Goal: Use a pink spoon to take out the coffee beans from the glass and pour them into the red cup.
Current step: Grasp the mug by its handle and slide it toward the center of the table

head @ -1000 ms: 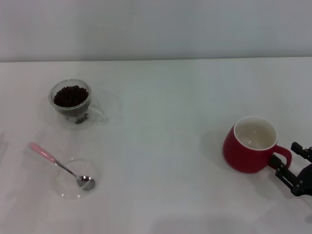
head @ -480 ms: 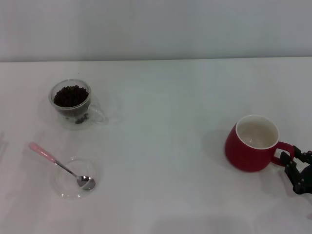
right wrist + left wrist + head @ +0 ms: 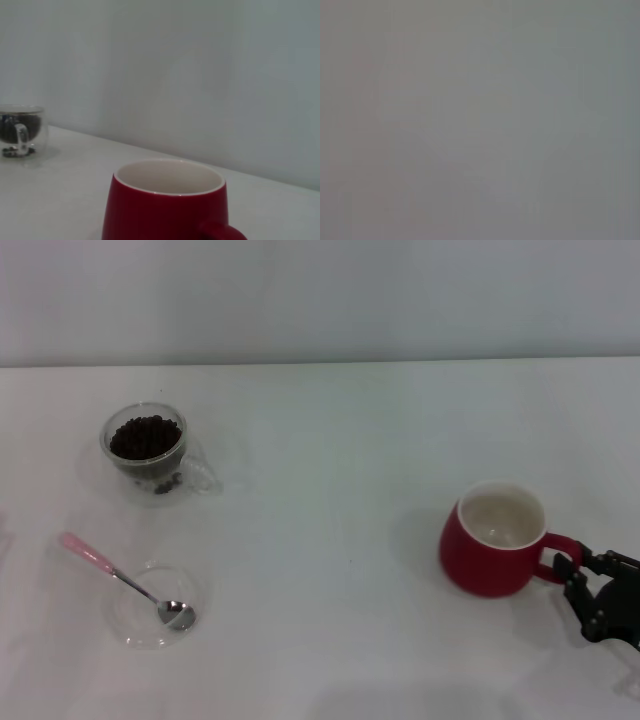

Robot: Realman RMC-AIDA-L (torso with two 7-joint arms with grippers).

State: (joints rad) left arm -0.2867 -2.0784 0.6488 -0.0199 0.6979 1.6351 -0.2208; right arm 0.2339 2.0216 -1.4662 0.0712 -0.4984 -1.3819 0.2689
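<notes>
The red cup point(image 3: 490, 562) stands at the right of the white table point(image 3: 340, 470), its cream inside empty and its handle pointing right. My right gripper point(image 3: 572, 576) is at that handle and closed on it. The cup fills the bottom of the right wrist view point(image 3: 165, 215). The glass point(image 3: 147, 448) with coffee beans point(image 3: 146, 436) stands at the far left; it also shows in the right wrist view point(image 3: 20, 131). The pink spoon point(image 3: 120, 580) lies at the front left, its bowl resting in a flat clear dish point(image 3: 155, 605). The left gripper is out of view.
A few beans lie in the double wall at the glass's bottom point(image 3: 167, 483). A pale wall runs behind the table's far edge. The left wrist view shows only plain grey.
My right gripper closed on the red cup's handle, and the cup has slid to the left with it. The glass, spoon and dish have not moved.
</notes>
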